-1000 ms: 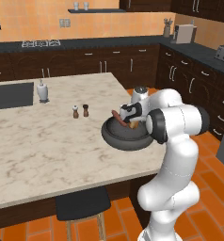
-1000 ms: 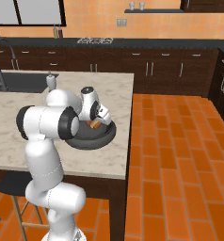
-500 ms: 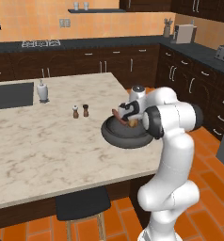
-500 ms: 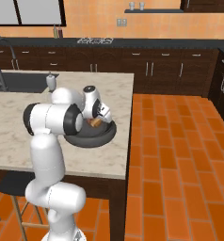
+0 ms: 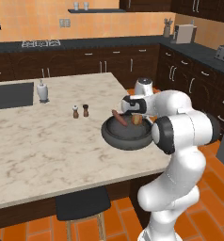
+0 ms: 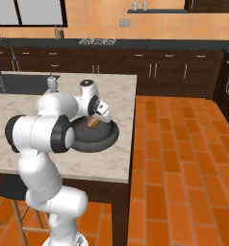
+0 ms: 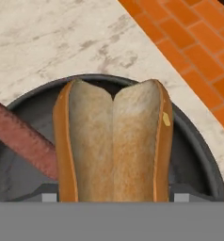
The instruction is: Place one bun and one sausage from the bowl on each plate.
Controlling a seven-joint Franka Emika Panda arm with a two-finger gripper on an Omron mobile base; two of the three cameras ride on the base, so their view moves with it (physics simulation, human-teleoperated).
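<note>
The bun (image 7: 113, 141) is clamped between the fingers of the gripper (image 7: 114, 195) above the bowl (image 5: 127, 135); a sausage (image 7: 24, 141) lies at its nine o'clock.

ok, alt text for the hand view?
A split golden bun, cut side up, lies between the gripper tips inside the dark bowl. A reddish-brown sausage lies left of it, with marble counter and orange floor tiles beyond.

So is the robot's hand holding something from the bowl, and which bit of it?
Yes, the gripper is shut on a bun, one finger on each long side near one end, just above the bowl.
</note>
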